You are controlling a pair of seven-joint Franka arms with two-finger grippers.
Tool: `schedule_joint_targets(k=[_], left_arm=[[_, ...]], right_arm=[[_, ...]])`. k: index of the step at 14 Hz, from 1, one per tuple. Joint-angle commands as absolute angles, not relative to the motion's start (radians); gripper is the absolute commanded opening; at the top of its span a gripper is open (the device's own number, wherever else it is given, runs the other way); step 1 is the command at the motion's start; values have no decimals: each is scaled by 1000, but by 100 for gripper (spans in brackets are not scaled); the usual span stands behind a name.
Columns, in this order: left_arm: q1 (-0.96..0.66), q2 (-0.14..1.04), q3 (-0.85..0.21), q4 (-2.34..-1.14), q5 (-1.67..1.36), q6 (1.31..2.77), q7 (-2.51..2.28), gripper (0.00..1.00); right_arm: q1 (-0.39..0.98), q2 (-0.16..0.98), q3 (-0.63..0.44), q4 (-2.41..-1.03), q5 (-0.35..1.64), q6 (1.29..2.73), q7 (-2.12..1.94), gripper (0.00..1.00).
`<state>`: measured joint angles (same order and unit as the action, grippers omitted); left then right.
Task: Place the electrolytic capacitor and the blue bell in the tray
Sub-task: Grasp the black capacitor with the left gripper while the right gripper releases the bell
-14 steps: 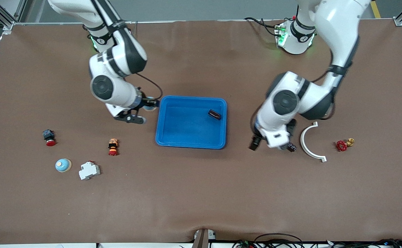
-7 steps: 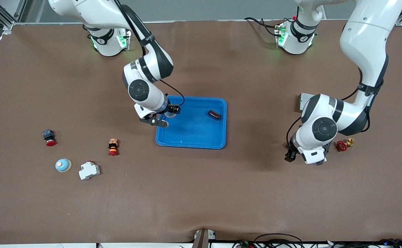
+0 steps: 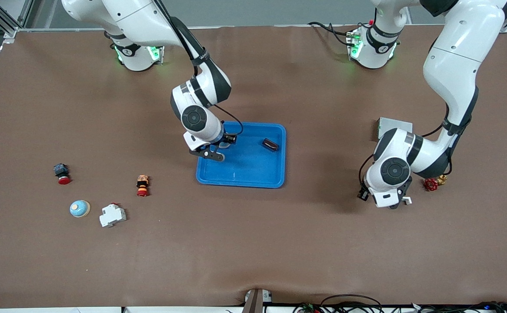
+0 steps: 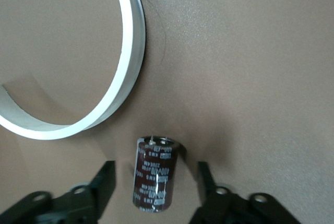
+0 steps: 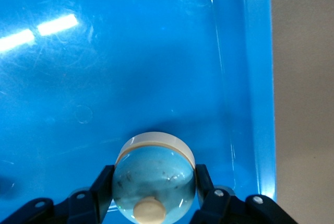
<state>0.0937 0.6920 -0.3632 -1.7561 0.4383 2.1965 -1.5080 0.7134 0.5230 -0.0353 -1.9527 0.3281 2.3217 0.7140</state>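
right gripper (image 5: 154,195) clamped on bell (image 5: 154,182) over tray (image 3: 240,176); smooth dome, likely slippery, held across its sides | left gripper (image 4: 154,190) spread astride capacitor (image 4: 155,174) lying on table beside white arc (image 4: 125,67); rigid, light, may roll, pinch across barrel | count: two bells, other bell (image 3: 79,209) on table beside white block; two capacitors, one already in tray; one tray

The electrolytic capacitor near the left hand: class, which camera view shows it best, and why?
The left wrist view: the electrolytic capacitor lies on the table between the open left hand's fingers, its print visible. The front view hides it under that arm; the right wrist view shows none of it.
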Motion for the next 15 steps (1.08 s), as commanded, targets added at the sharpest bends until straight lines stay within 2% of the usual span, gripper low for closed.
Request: schedule_joint_targets(k=[1, 2, 3, 4, 5, 6, 9, 12, 15], left_arm=[[104, 683, -377, -1761, 454, 2204, -1517, 8], [95, 675, -377, -1758, 446, 2204, -1546, 0], [92, 666, -379, -1759, 446, 2203, -1569, 0], [91, 651, -383, -1761, 445, 2200, -1577, 0], [84, 638, -390, -1759, 445, 2195, -1586, 0], [80, 628, -409, -1758, 445, 2194, -1604, 0], [74, 627, -486, -1720, 445, 2194, -1699, 0], [0, 641, -509, -1663, 445, 2195, -1808, 0], [-89, 670, -509, -1592, 443, 2195, -1949, 0]], right_arm=[[730, 532, -51, -1937, 328, 2313, 726, 31], [730, 538, -51, -1937, 328, 2313, 726, 41], [730, 543, -51, -1936, 328, 2313, 726, 55], [730, 543, -51, -1936, 328, 2313, 726, 81], [732, 543, -51, -1937, 327, 2310, 723, 96], [735, 542, -51, -1937, 313, 2304, 721, 100], [732, 511, -55, -1934, 299, 2248, 718, 100], [689, 396, -83, -1867, 229, 2026, 704, 100], [603, 331, -94, -1713, 95, 1731, 541, 100]])
